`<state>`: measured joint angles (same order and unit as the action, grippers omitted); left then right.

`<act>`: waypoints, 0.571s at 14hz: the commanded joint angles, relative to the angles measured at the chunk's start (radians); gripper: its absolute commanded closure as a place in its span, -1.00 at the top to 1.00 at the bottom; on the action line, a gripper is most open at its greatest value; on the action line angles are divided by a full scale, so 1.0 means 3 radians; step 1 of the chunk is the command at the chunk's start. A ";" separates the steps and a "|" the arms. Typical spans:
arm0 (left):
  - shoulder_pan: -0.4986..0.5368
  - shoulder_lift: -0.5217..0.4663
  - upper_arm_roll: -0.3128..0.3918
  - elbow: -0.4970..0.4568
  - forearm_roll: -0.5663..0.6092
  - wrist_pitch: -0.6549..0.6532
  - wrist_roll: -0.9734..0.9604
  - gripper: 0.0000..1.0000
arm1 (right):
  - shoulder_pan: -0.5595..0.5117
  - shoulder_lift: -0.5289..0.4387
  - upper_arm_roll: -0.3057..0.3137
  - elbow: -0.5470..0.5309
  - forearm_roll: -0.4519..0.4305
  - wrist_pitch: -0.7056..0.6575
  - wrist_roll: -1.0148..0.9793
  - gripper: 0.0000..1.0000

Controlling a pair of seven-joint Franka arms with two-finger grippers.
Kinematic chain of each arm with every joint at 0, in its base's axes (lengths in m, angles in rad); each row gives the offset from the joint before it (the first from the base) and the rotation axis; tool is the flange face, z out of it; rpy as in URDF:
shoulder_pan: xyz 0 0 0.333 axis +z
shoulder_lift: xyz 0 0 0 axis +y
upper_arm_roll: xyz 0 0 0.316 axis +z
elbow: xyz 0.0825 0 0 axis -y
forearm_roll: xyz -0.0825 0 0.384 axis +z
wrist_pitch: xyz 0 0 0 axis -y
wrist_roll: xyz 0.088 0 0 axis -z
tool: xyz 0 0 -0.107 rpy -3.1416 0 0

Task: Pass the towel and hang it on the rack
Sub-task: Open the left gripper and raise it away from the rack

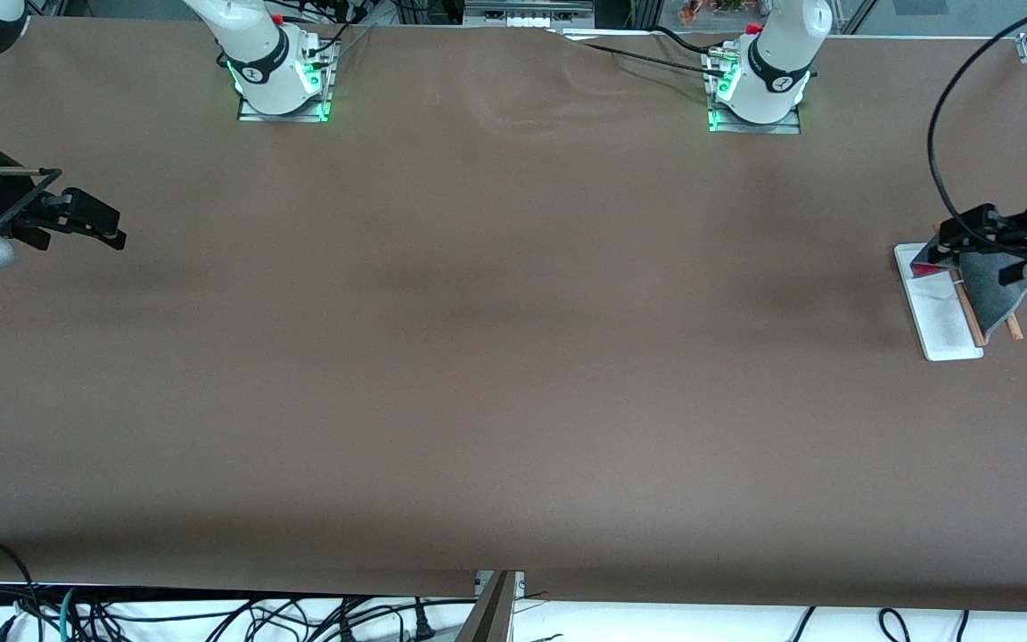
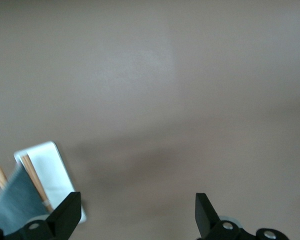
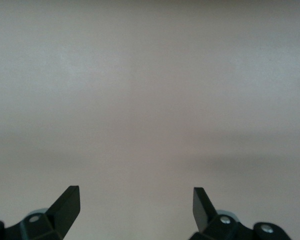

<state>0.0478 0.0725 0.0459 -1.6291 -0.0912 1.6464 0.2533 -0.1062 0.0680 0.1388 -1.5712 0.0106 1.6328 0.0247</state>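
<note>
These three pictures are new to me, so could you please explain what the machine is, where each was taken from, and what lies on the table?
Two robot arms stand at a brown table. The wide picture looks down from a high camera facing them; the other two come from cameras on each arm's wrist.

At the left arm's end of the table stands the rack, with the towel draped over its rods, grey face showing. The left gripper hovers over the rack, open and empty; its wrist view shows its fingers apart. The right gripper waits at the right arm's end, open, holding nothing.
</note>
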 commanded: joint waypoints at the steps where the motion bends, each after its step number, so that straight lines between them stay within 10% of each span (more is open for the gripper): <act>1: -0.0067 -0.0211 -0.0066 -0.0230 0.0165 0.0086 -0.0465 1.00 | -0.0009 0.0003 0.0003 0.0032 0.0016 0.0008 -0.0062 1.00; 8: -0.0118 -0.0186 -0.0082 -0.0133 0.0227 0.0004 -0.0584 1.00 | -0.0009 0.0009 0.0003 0.0037 0.0011 0.0008 -0.0062 1.00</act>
<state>0.0323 0.0336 0.0097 -1.6606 -0.0487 1.6465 0.1012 -0.1062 0.0693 0.1388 -1.5710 0.0105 1.6355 0.0238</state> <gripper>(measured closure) 0.000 0.000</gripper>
